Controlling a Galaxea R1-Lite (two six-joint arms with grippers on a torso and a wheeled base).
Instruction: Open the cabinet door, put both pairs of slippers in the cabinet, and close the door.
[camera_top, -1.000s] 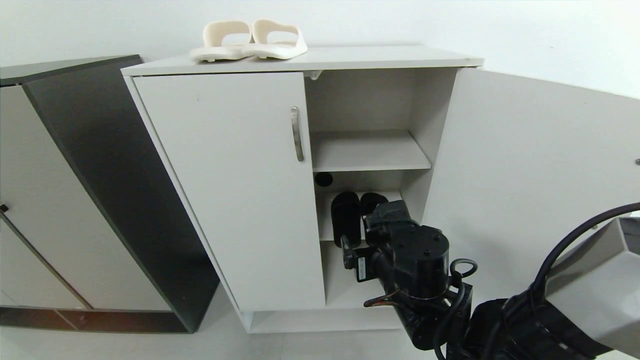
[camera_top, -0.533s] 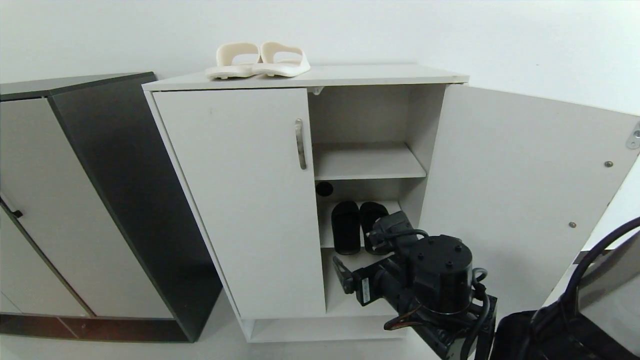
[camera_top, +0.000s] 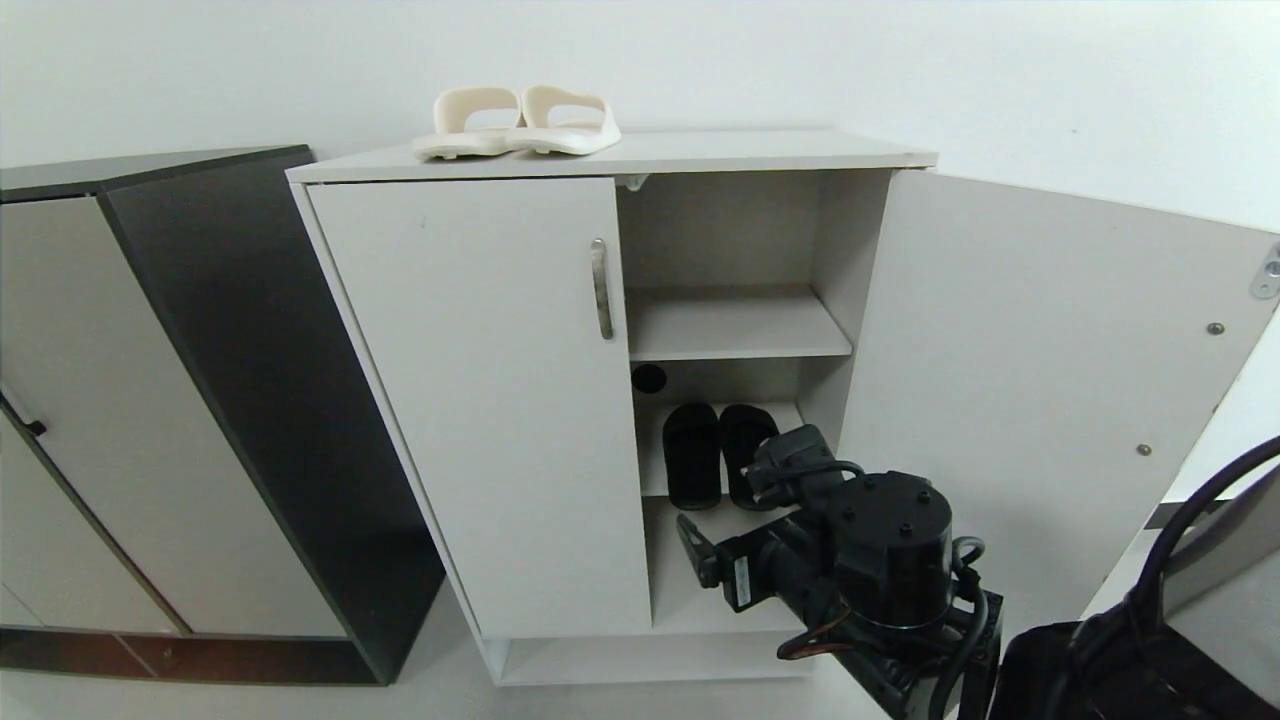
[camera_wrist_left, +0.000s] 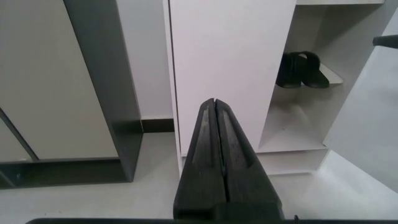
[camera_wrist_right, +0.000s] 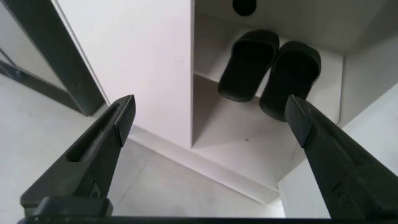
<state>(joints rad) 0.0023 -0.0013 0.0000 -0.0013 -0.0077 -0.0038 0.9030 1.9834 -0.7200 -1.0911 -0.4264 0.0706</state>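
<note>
**A:** Head view first. Where are the two pairs?

**B:** The cream slippers (camera_top: 520, 122) sit side by side on top of the pale cabinet (camera_top: 760, 150), towards its left end. The black slippers (camera_top: 715, 450) lie side by side inside, on the middle shelf (camera_top: 650, 455), under a bare upper shelf (camera_top: 740, 325).

**A:** And the doors?

**B:** The right door (camera_top: 1040, 380) is swung wide open. The left door (camera_top: 490, 400) is closed, its metal handle (camera_top: 600, 288) upright at the inner edge. A dark cabinet (camera_top: 200, 380) stands just beside it on the left.

**A:** Any arm there?

**B:** The right arm (camera_top: 880, 560) sits low before the open half, and its front end overlaps the toe of one black slipper.

**A:** Now the left wrist view.

**B:** The left pincer (camera_wrist_left: 214, 109) is clenched on nothing, its fingers pressed flat together. It hangs over the floor (camera_wrist_left: 155, 168) in front of the closed left door. The black pair is off to the side on its shelf, well apart from it.

**A:** And the right wrist view?

**B:** The right pincer (camera_wrist_right: 209, 106) is released, its fingers spread wide and holding nothing. The black pair lies beyond them on the shelf, untouched, with a round hole (camera_wrist_right: 244, 6) in the back panel behind.
</note>
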